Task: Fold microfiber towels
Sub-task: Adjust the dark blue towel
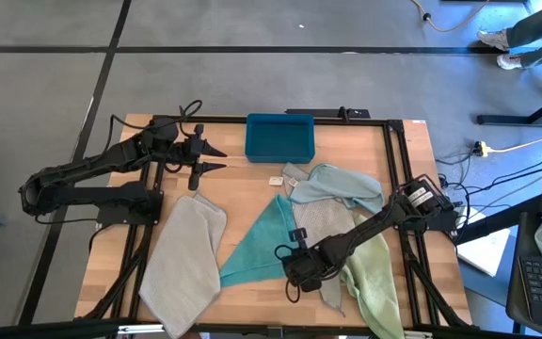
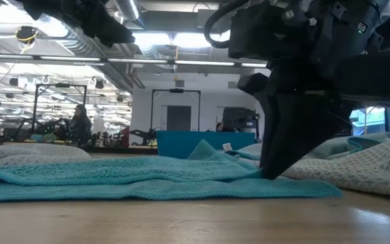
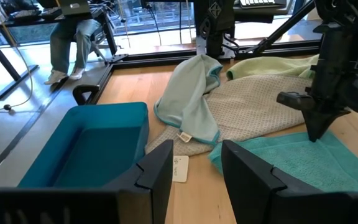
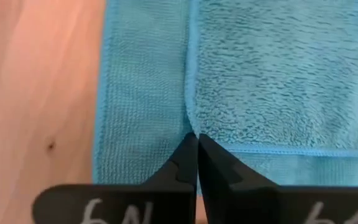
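Observation:
A teal towel (image 1: 257,247) lies folded into a triangle at the table's middle; it also shows in the low view (image 2: 147,179). My right gripper (image 1: 288,256) stands on its right near corner, shut on it. A grey-beige towel (image 1: 184,259) lies flat to the left. A pale blue towel (image 1: 339,184) lies on a second grey-beige one (image 1: 323,224), and a pale green towel (image 1: 374,278) lies at the right. My left gripper (image 1: 213,158) hovers open above the table beside the blue bin, holding nothing. My right gripper pinches the teal towel at the hemmed edge of its upper layer (image 4: 190,129), where that edge curves in between the shut fingertips (image 4: 185,163). The fingers come steeply from above, slanting from the table's right. The towel lies flat on the table, its lower layer (image 4: 135,112) spread beneath.
A rigid teal-blue bin (image 1: 280,137) stands at the table's far middle, and a small white tag (image 1: 276,179) lies near it. Bare wood shows along the near edge (image 1: 271,311) and at the far left. A person sits in the room beyond (image 3: 73,34).

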Motion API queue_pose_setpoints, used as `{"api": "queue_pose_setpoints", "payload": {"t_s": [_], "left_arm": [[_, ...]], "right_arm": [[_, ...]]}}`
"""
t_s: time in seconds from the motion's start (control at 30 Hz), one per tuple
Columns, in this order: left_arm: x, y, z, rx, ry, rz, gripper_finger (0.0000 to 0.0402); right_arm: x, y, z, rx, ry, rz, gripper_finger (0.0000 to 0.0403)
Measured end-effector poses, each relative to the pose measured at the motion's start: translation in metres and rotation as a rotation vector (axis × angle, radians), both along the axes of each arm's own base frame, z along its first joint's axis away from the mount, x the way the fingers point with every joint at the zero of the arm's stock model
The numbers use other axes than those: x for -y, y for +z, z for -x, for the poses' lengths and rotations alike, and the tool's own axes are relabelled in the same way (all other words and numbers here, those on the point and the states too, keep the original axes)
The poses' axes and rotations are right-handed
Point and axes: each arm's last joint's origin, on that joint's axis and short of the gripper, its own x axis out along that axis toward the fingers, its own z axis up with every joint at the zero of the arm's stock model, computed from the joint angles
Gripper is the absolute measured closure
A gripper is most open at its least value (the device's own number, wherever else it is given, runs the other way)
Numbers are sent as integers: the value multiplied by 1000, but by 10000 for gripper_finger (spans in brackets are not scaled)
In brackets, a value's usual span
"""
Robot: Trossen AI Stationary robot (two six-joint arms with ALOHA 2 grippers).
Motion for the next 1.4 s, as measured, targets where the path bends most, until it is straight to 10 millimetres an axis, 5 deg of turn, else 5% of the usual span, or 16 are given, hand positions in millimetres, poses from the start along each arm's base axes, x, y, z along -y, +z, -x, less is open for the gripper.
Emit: {"api": "queue_pose_setpoints", "payload": {"t_s": [0.33,0.67,1.0,1.2,1.4], "left_arm": [[1,2,3,14,2,-8,272],[15,19,30,112,17,-59,272],[22,25,48,149,59,-77,272],[22,24,48,142,60,-74,272],[22,24,48,142,59,-78,272]], "right_arm": [[21,25,-29,131,35,199,400],[104,49,-79,310,-28,339,401],[175,67,-106,541,11,213,402],[189,63,-110,562,123,155,396],[188,38,-123,598,186,170,394]]}}
